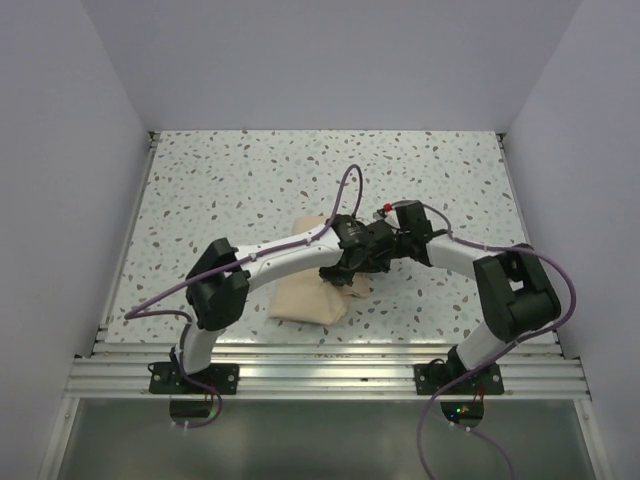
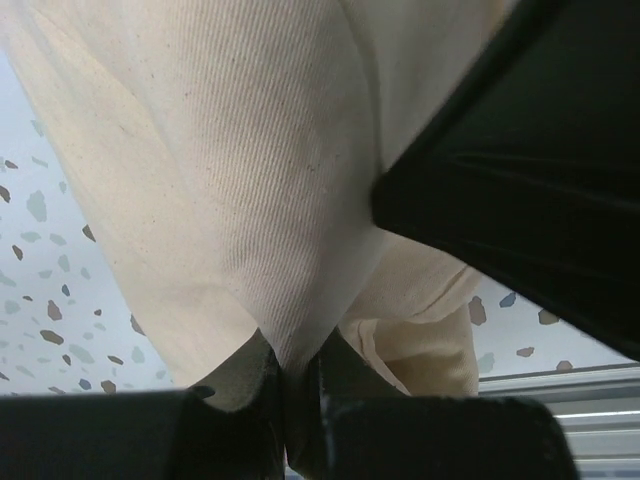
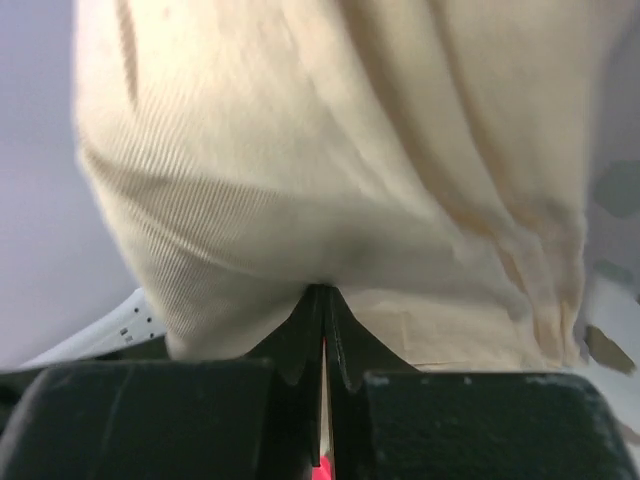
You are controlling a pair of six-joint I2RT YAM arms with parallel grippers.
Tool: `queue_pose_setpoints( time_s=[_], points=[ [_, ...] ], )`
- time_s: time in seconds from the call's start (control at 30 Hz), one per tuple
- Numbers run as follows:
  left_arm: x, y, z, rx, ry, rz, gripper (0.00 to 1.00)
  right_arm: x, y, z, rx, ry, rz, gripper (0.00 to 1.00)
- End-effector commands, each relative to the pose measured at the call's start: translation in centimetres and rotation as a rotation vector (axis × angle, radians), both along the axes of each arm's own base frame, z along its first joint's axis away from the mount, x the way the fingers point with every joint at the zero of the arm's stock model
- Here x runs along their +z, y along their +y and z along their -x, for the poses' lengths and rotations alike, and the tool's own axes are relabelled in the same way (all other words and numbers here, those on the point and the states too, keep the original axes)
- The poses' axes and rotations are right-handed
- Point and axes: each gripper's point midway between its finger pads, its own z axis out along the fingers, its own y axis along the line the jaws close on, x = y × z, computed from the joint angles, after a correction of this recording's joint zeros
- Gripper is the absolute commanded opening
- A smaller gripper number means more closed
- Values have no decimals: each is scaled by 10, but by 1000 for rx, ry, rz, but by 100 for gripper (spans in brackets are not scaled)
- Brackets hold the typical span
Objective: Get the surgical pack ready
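Speckled table [image 1: 250, 170], white walls [image 1: 60, 150] on 3 sides, metal rail [image 1: 320, 365] along the near edge w/ both arm bases bolted to it.

Wrap sheet [image 1: 305, 295] is the biggest item on the table. It's tan, folded into a roughly rectangular bundle, approx mid-table, a bit L of ctr, its near edge close to the rail. It's the only container-type thing in view. The folds are closed over, so whatever's inside is covered & contents can't be told from any view.

Both arms reach in from their own sides & meet over the far-R part of the bundle, wrists almost touching. From overhead the two grippers read as one dark cluster, tips not separable there. Purple cables [image 1: 350, 185] loop off the arms.

L gripper [image 2: 290, 365]: fingers closed nearly together, w/ a tented fold of the wrap sheet pinched btwn the tips. The cloth fans out from the pinch & fills most of the L wrist view, fine ribbed weave visible. A black housing [image 2: 520, 200] crowds the upper R of that view, w/ table showing at L & lower R.

R gripper [image 3: 322, 300]: jaws shut tight, a thin ridge of wrap sheet nipped at the very tips, cloth bulging out beyond them.
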Motion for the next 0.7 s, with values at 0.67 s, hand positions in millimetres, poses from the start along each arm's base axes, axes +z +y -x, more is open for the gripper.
queue_pose_setpoints(
  time_s=[0.67],
  points=[
    [51,-44,-12,-168,-106,263,0,-9,-27,-3,8,-187,132,3]
  ],
)
